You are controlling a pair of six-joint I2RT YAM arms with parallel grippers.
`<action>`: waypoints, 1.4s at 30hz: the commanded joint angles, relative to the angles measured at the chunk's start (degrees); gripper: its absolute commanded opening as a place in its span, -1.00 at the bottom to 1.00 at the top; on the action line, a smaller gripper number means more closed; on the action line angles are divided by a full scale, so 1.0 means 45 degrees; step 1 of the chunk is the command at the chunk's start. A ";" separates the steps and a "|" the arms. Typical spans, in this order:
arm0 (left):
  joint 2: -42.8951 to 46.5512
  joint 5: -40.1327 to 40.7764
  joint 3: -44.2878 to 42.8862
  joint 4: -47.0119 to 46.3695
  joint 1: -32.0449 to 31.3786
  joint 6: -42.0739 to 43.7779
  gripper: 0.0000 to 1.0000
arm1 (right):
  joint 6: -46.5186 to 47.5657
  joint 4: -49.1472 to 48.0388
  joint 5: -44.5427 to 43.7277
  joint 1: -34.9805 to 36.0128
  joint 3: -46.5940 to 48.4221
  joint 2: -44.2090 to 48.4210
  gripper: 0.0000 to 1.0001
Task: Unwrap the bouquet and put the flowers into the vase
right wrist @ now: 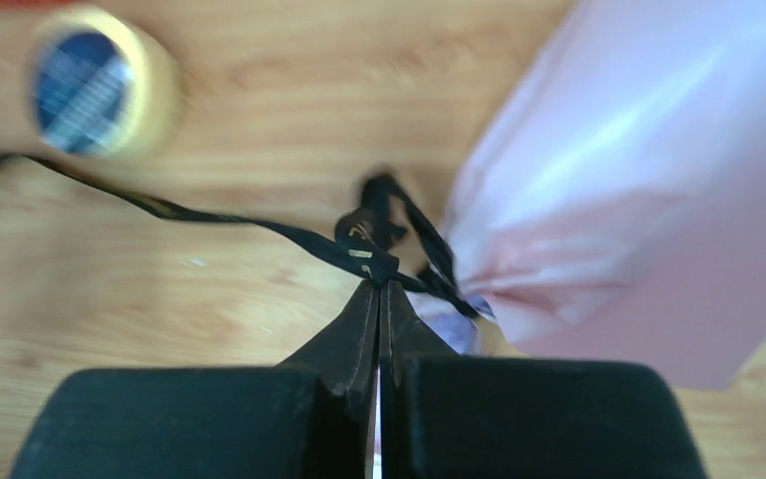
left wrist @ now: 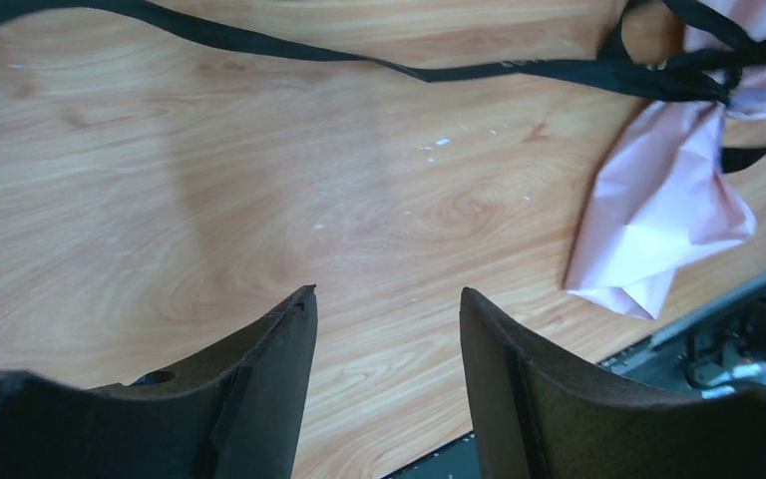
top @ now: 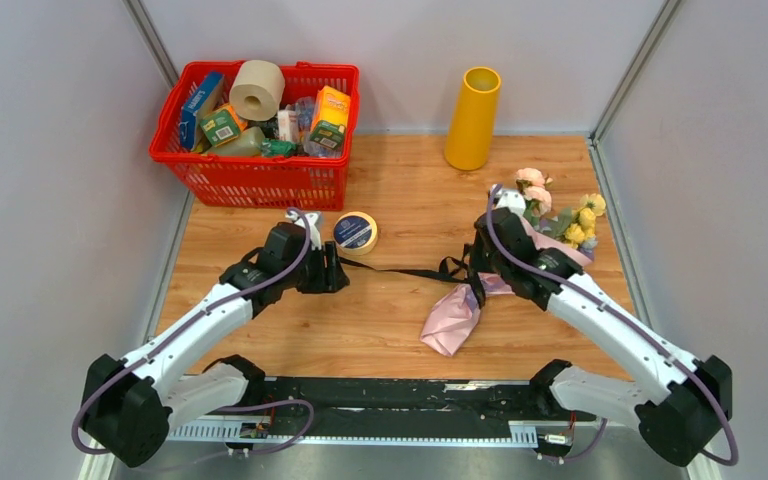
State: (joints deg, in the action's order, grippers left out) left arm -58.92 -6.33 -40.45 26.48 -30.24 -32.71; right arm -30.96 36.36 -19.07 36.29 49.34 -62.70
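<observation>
My right gripper (right wrist: pixel 379 289) is clamped on the limp, slippery ribbon (right wrist: pixel 259 228) by its knot — left gripper (left wrist: pixel 387 309) gaping, empty — bouquet (right wrist: pixel 638 200) looks light, crushable.

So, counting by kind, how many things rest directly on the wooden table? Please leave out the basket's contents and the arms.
Baskets: 1 (red basket)
Vases: 1 (yellow vase)
Tape rolls: 1 (tape roll)
Bouquets: 1 (bouquet, with its black ribbon)
Total: 4

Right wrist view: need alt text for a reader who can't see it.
The right end effector is shut on the black ribbon at its knot, beside the bouquet's lilac-pink paper. A blurred tape roll lies upper left on the wooden table.
</observation>
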 commanded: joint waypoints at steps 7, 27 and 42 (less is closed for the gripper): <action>-0.0696 -0.3321 0.1547 -0.3209 -0.0116 -0.1032 0.26 | 0.0475 -0.3035 -0.0509 -0.0427 0.3173 -0.1258 -1.00; 0.0241 -0.3164 0.2094 -0.3519 -0.0741 -0.1012 0.26 | 0.1548 -0.0834 0.2929 -0.1268 0.0933 -0.1307 -0.12; -0.3467 -0.3340 0.0805 -0.6386 -0.2712 -0.1636 0.22 | 0.1821 -0.0775 0.2285 -0.1268 -0.1140 -0.1320 -0.43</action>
State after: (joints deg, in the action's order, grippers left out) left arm -70.50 -20.88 -33.43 5.63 -39.57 -37.85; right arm -24.03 33.58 -7.18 30.92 44.42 -67.40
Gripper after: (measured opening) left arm 0.617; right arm 0.287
